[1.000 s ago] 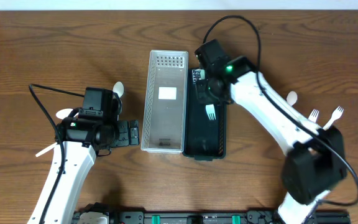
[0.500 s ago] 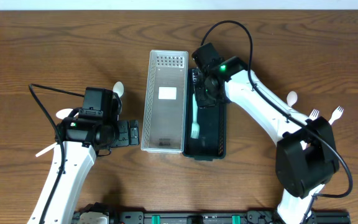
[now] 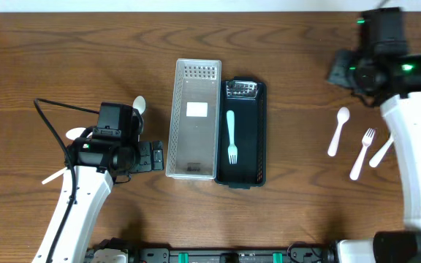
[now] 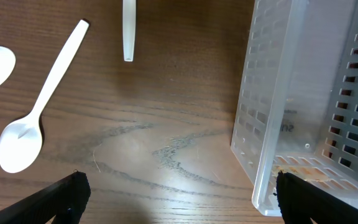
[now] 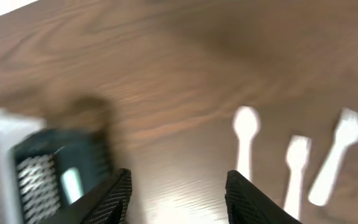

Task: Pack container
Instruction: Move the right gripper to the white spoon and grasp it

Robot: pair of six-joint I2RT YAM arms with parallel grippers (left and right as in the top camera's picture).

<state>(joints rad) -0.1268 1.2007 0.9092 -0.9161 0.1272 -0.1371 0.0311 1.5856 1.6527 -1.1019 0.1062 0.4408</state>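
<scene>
A black container (image 3: pixel 251 150) stands at the table's middle with a pale green fork (image 3: pixel 231 136) lying lengthwise in it. A clear slotted container (image 3: pixel 194 142) stands against its left side. My right gripper (image 3: pixel 340 71) is open and empty, far right of the containers and above a white spoon (image 3: pixel 338 131) and two white forks (image 3: pixel 362 153). The right wrist view is blurred; it shows the gripper (image 5: pixel 178 196) open, the black container (image 5: pixel 61 171) at left and the white spoon (image 5: pixel 246 140) at right. My left gripper (image 3: pixel 152 155) is open and empty, just left of the clear container (image 4: pixel 309 99).
White spoons lie left of the left arm (image 3: pixel 75 134), and one (image 3: pixel 139 107) lies behind it. In the left wrist view a white spoon (image 4: pixel 33 115) lies on bare wood, with another utensil's handle (image 4: pixel 128 31) above it. A second white fork (image 3: pixel 381 152) lies at the far right.
The right gripper let go of the pale green fork, which now lies in the black container. The right arm swung away to the far right. The left arm has not moved.
</scene>
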